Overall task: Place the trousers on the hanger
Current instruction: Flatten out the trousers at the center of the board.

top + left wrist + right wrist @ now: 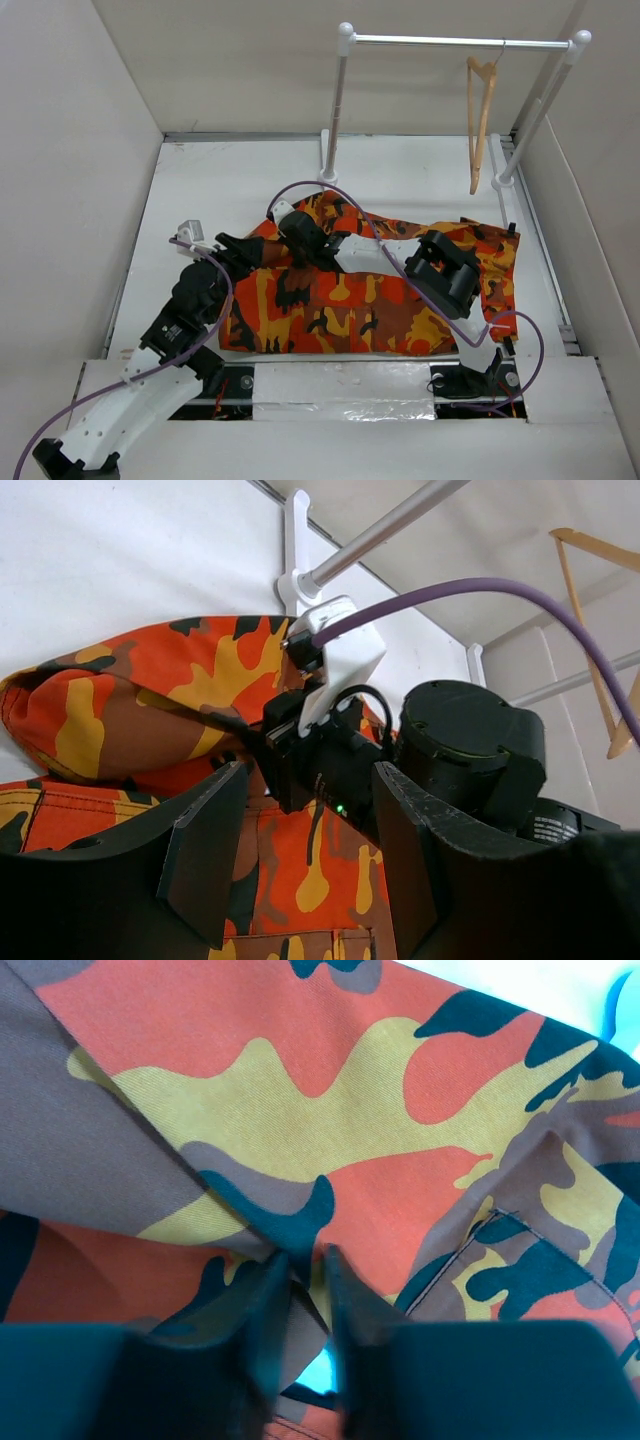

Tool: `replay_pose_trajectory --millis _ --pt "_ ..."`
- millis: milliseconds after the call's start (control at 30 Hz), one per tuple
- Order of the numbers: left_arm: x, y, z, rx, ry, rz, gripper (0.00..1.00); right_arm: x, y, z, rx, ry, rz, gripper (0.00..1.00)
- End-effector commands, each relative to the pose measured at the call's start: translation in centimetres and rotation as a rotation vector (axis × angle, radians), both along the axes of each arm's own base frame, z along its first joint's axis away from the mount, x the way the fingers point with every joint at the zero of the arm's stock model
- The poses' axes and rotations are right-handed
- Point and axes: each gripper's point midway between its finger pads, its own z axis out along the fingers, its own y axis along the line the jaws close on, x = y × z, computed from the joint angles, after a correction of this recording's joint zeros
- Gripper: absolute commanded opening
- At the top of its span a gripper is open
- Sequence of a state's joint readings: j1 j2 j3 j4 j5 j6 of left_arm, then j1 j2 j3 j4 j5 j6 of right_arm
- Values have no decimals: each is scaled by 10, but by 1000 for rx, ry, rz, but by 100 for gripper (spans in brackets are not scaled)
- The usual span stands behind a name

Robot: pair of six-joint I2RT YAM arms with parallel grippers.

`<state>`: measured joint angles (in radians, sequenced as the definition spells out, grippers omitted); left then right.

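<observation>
Over the left part of the worktop (230, 180), the left gripper (308, 780) hovers at the left edge of the trousers (350, 300) with its jaws spread wide and nothing between them. Those orange camouflage trousers lie crumpled flat along the near edge, running from left of centre to the right side, and the right gripper (305, 1260) reaches across them to their far left part, jaws nearly closed and pinching a raised fold of cloth. Above the far right corner, the hanger (482, 120) hangs by its hook from the white rack rail (455, 42), well apart from the trousers.
</observation>
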<state>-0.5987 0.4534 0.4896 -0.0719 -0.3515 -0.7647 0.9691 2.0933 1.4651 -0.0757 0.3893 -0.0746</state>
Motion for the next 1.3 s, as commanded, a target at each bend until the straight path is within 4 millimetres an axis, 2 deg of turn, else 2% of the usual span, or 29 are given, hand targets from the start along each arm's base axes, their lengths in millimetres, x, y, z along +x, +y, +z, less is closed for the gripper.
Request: replay_pose_trajectory --millis 0,33,100,233,267,300,333,400,433,467,500,533,567,600,633,667,700,733,767,833,867,900,933,967,1033,1067,1100,1167,1267 --pt "3 -4 1 -20 -18 -5 50 9 3 15 36 -41 -24 19" --pt "4 -5 0 -21 -16 -8 50 9 3 17 40 -43 -22 17" --pt "5 -5 -3 -19 -9 -3 50 10 4 22 49 -52 -20 0" --pt "7 -5 -10 -7 9 5 49 9 -3 55 96 -102 -34 0" --pt "10 -7 -10 -6 9 1 49 10 -8 83 137 -145 -51 0" --pt "11 -9 -8 -11 5 -2 50 14 -14 100 174 -175 -73 0" --pt "12 -12 -8 -15 4 -13 50 13 -30 126 217 -203 -102 0" --pt "16 -18 -8 -17 10 -27 50 14 -55 154 265 -249 -162 0" --pt "18 -21 -4 -24 0 -35 50 18 -75 165 287 -267 -203 0" --pt "20 -25 -6 -21 9 -50 50 13 -96 156 279 -255 -242 0" --pt "21 -29 -2 -27 6 -60 51 6 -120 185 335 -288 -271 0" --pt "23 -32 2 -36 -5 -71 51 2 -139 187 342 -292 -299 0" --pt "24 -39 -2 -30 7 -96 51 2 -163 185 378 -284 -365 0" --pt "26 -42 -2 -35 7 -108 52 -15 -192 174 378 -273 -395 0" --pt "28 -47 0 -43 -2 -121 52 -23 -208 166 383 -263 -424 0" --pt "30 -55 -9 -36 25 -152 52 -28 -226 155 403 -243 -464 0" --pt "31 -59 -13 -34 37 -168 53 -42 -243 118 362 -198 -482 0" --pt "33 -65 -16 -37 42 -186 53 -51 -254 121 402 -213 -492 0" --pt "35 -73 -30 -25 84 -217 53 -57 -262 109 405 -192 -504 0" --pt "37 -81 -44 -22 111 -241 54 -67 -283 83 407 -152 -545 0" --pt "38 -87 -62 -6 159 -264 54 -73 -289 74 400 -124 -570 0" --pt "38 -90 -71 -1 179 -273 54 -74 -298 68 392 -118 -595 0" --pt "40 -93 -76 0 188 -278 54 -75 -303 66 391 -118 -605 0" --pt "39 -97 -93 19 229 -289 54 -77 -307 66 400 -118 -620 0" --pt "37 -106 -102 41 251 -304 54 -77 -310 67 406 -113 -617 0" --pt "30 -117 -109 70 265 -327 54 -76 -310 70 411 -117 -616 0" --pt "29 -125 -105 80 259 -334 54 -75 -310 71 412 -118 -614 0" --pt "22 -131 -117 132 292 -319 54 -74 -311 71 408 -117 -618 0" --pt "26 -123 -127 128 325 -253 48 -73 -310 71 403 -110 -612 0"
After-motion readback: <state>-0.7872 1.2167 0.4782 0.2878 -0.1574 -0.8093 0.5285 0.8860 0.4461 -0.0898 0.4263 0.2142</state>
